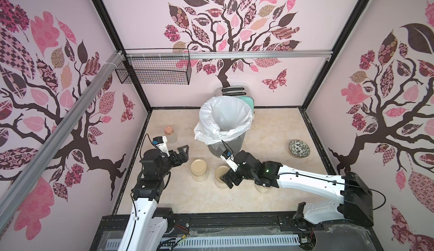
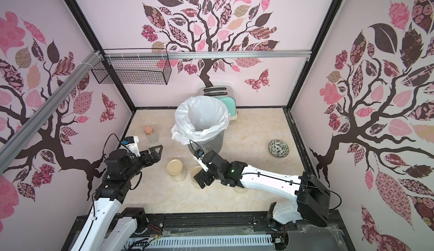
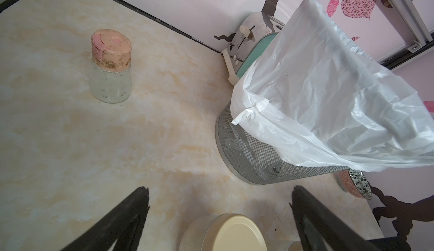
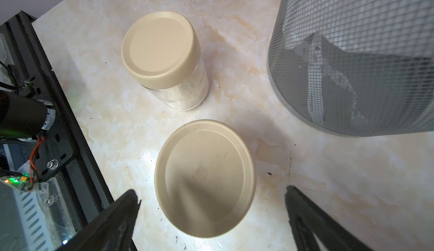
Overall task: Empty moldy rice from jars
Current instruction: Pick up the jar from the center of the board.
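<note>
Three jars with beige lids stand in a row at the front of the table. In both top views the left jar (image 1: 198,169) (image 2: 176,169) stands free. My right gripper (image 1: 227,179) (image 2: 201,179) hangs open over the middle jar (image 1: 220,172). In the right wrist view its fingers straddle that jar's lid (image 4: 205,178) without touching it. The third jar (image 1: 261,188) is mostly hidden under my right arm. The moldy rice (image 4: 187,95) shows pale through the left jar's glass. My left gripper (image 1: 184,154) (image 3: 220,190) is open and empty, up and to the left of the left jar's lid (image 3: 234,233).
A mesh bin (image 1: 234,144) lined with a white bag (image 1: 225,118) stands just behind the jars. Also here are a cork-stoppered flask (image 1: 171,133) at back left, a patterned bowl (image 1: 299,148) at right, a toaster (image 1: 237,92) by the back wall and a wire basket (image 1: 155,71) on the rail.
</note>
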### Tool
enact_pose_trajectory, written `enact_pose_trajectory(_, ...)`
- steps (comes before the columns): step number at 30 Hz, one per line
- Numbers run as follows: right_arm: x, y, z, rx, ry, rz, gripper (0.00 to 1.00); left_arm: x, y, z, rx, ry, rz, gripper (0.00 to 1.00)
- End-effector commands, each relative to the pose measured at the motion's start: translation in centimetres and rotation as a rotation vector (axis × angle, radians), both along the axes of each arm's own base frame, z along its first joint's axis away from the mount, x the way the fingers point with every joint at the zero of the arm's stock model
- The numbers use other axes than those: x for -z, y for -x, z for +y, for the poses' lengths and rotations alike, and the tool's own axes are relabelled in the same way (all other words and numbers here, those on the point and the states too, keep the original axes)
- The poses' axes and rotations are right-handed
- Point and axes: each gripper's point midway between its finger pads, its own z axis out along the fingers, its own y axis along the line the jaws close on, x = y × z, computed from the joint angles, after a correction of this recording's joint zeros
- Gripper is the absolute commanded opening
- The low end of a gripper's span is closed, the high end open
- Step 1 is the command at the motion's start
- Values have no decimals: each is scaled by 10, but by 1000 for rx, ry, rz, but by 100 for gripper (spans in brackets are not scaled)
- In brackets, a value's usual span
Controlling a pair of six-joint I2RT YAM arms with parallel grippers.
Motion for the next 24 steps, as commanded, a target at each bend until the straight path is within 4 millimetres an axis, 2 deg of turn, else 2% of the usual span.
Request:
enact_pose_trajectory(1, -7, -4, 13, -17, 17, -38, 99, -1, 2, -3, 9, 16, -14, 98)
enact_pose_trajectory(9, 9, -8, 24, -22, 91, -45, 99, 1, 2, -3, 4, 33, -17, 98)
enact_pose_trajectory(24, 35, -10, 20, -45, 167, -69, 100, 6, 5, -7, 15, 60, -10, 98)
